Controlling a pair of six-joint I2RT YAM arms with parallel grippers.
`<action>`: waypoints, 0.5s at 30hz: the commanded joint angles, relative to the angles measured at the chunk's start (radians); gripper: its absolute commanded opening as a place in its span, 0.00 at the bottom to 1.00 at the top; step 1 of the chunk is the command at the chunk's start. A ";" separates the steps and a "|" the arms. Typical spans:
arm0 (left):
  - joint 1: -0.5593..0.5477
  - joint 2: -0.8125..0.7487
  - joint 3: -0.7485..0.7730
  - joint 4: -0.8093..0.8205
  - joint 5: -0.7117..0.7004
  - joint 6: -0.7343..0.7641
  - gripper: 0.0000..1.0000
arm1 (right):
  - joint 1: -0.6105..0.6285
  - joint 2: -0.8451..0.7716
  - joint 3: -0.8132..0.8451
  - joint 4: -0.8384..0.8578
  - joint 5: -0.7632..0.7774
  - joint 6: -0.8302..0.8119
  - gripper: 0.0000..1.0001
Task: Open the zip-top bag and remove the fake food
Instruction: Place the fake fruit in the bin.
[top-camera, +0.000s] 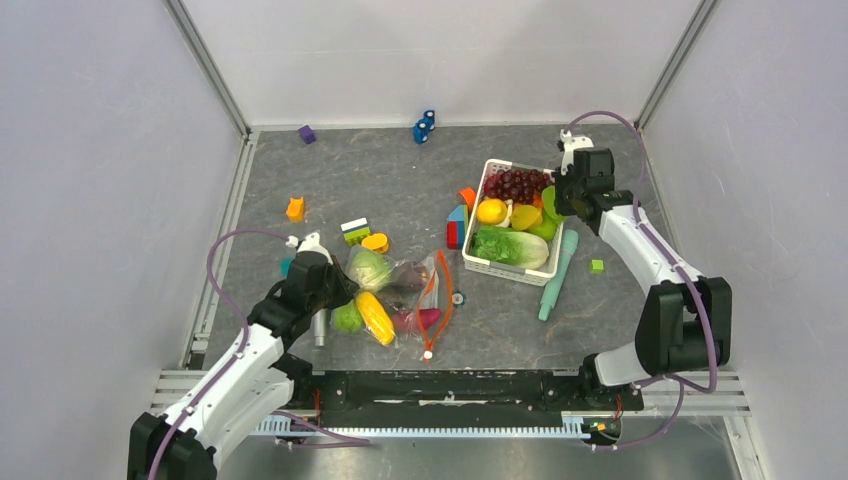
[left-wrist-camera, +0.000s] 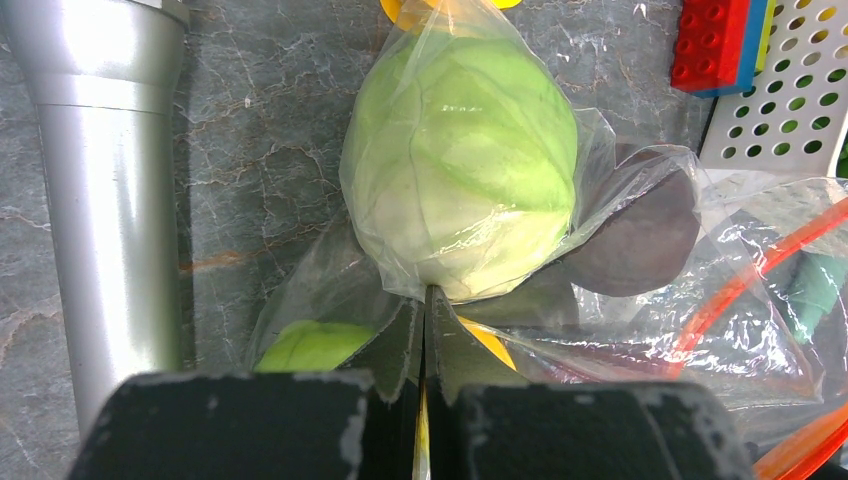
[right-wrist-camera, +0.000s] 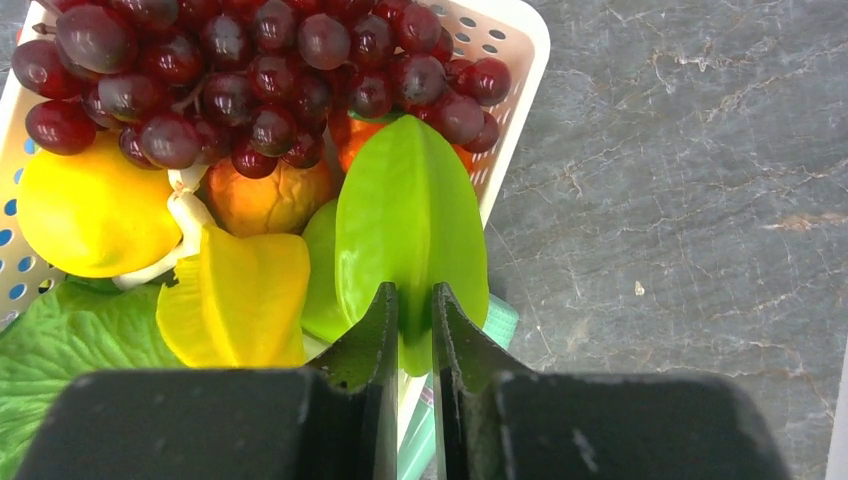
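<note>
The clear zip-top bag (top-camera: 405, 297) lies open near the front, its red-orange zipper strip (top-camera: 441, 290) curving to a white slider (top-camera: 427, 354). Inside it are fake food pieces: a pale green cabbage (left-wrist-camera: 460, 170), a dark eggplant (left-wrist-camera: 640, 230), a round green fruit (left-wrist-camera: 310, 345) and yellow corn (top-camera: 375, 317). My left gripper (left-wrist-camera: 425, 300) is shut on a fold of the bag's plastic just below the cabbage. At the right rim of the white basket (right-wrist-camera: 520, 40), my right gripper (right-wrist-camera: 415, 300) is shut on a green star-shaped fruit (right-wrist-camera: 410, 210).
The basket (top-camera: 478, 262) holds dark red grapes (right-wrist-camera: 250, 70), a lemon (right-wrist-camera: 90, 220), a yellow star fruit (right-wrist-camera: 240, 300) and lettuce (top-camera: 510, 246). A silver cylinder (left-wrist-camera: 100, 200) lies left of the bag, and a teal tool (top-camera: 557, 275) right of the basket. Coloured blocks (top-camera: 355, 231) are scattered about.
</note>
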 joint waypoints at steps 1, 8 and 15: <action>0.004 -0.005 0.017 -0.011 0.004 0.000 0.02 | -0.004 0.008 -0.032 0.107 -0.042 -0.019 0.00; 0.004 -0.009 0.014 -0.016 0.001 0.001 0.02 | -0.004 0.008 -0.095 0.148 -0.028 -0.024 0.03; 0.005 -0.010 0.011 -0.016 0.001 0.000 0.02 | -0.004 0.020 -0.103 0.147 0.002 -0.014 0.23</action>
